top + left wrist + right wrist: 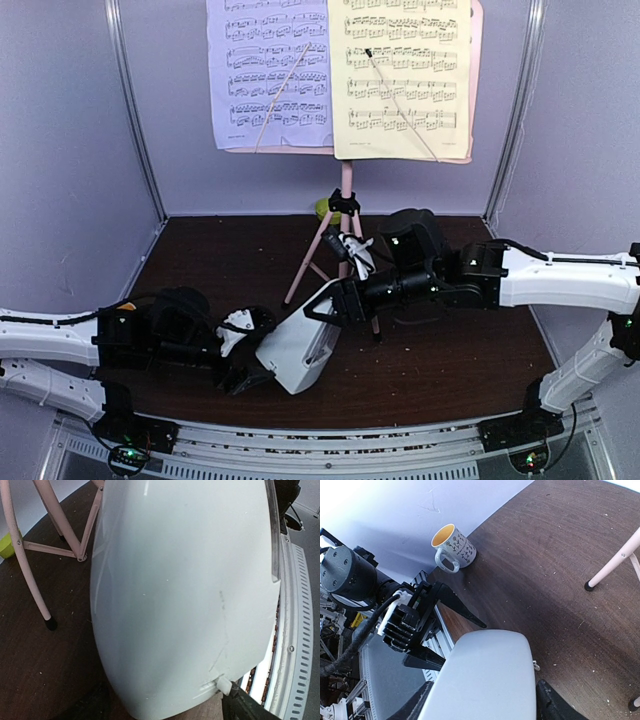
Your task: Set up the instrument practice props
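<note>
The pink music stand (346, 190) stands at the back with a lavender page (268, 70) on the left and a pale-yellow page (400, 75) on the right. The grey metronome (300, 345) is tilted low over the table's front middle. My right gripper (332, 303) is shut on its upper end; in the right wrist view the metronome (485, 680) fills the gap between the fingers (552, 705). My left gripper (248, 350) is open at the metronome's lower end. In the left wrist view the metronome (185, 590) fills the frame, with a finger (247, 707) on each side of its lower end.
A white mug with orange inside (452, 547) stands at the table's left edge by the wall. A lime-green bowl (322, 207) sits behind the stand's legs (30, 580). The metal rail (330, 440) runs along the front edge.
</note>
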Robot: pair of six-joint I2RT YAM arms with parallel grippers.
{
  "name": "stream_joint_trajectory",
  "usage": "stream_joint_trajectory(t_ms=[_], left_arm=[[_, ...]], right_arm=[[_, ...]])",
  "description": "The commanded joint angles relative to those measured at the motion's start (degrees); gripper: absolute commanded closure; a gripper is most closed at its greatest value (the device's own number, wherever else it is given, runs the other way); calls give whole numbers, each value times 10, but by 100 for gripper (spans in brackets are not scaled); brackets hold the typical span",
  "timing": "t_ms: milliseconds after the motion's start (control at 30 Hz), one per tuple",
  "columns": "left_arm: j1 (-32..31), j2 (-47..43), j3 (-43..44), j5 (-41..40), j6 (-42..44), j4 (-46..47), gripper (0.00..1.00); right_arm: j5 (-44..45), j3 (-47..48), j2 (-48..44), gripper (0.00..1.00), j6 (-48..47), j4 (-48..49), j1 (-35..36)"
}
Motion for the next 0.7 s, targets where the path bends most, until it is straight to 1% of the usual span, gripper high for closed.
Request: stream_joint_trajectory(t_ms=[0, 100, 200, 333, 400, 533, 667], left_arm=[[-2, 2, 4, -3, 8, 31, 24], [-2, -2, 2, -7, 5, 32, 28], [-2, -9, -2, -5, 1, 37, 28], [-2, -12, -2, 6, -4, 42, 22], [-2, -12, -1, 6, -5, 43, 22], [-2, -10, -2, 6, -10, 51, 23], [-2, -8, -3, 5, -14, 52, 28]], right_arm=[[-19, 8, -22, 85, 7, 77, 0], [-19, 7, -20, 85, 6, 77, 0], [-19, 4, -19, 85, 7, 78, 0], [-16, 3, -20, 85, 7, 78, 0], [-15, 3, -19, 85, 7, 78, 0], [-14, 3, -18, 85, 7, 77, 0], [-15, 1, -19, 85, 7, 79, 0]])
